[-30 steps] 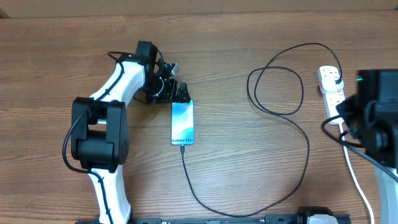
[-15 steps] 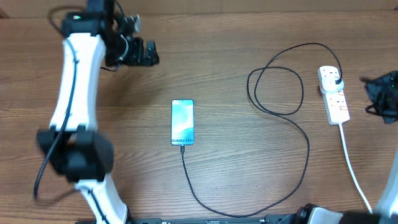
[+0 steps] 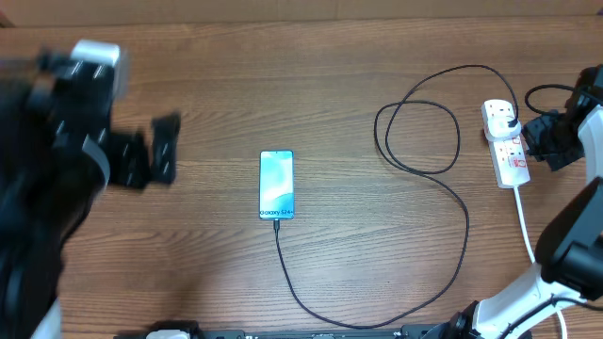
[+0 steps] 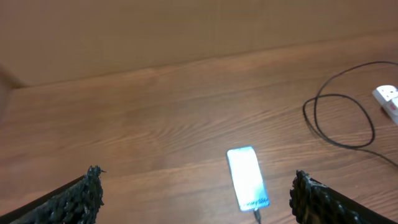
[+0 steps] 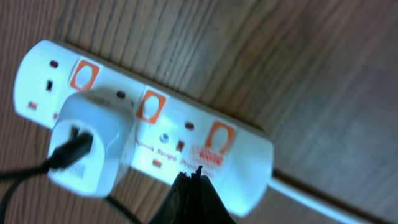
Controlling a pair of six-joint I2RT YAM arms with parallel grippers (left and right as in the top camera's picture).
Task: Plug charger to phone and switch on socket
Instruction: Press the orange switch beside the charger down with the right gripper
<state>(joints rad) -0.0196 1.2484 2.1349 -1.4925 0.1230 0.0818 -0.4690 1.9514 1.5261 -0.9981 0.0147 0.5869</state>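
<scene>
Our right gripper (image 5: 194,186), fingers pressed together, points at the edge of the socket (image 5: 249,146); we should press squarely onto the orange switch (image 5: 149,106) beside the charger (image 5: 68,150). The phone (image 3: 276,184) lies mid-table, already connected; left gripper (image 4: 196,175) stands spread wide.

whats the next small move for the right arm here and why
probably shift the shut right gripper onto the orange switch beside the white adapter on the socket and press: the charger already meets the phone, and the tip is just short of that switch
</scene>
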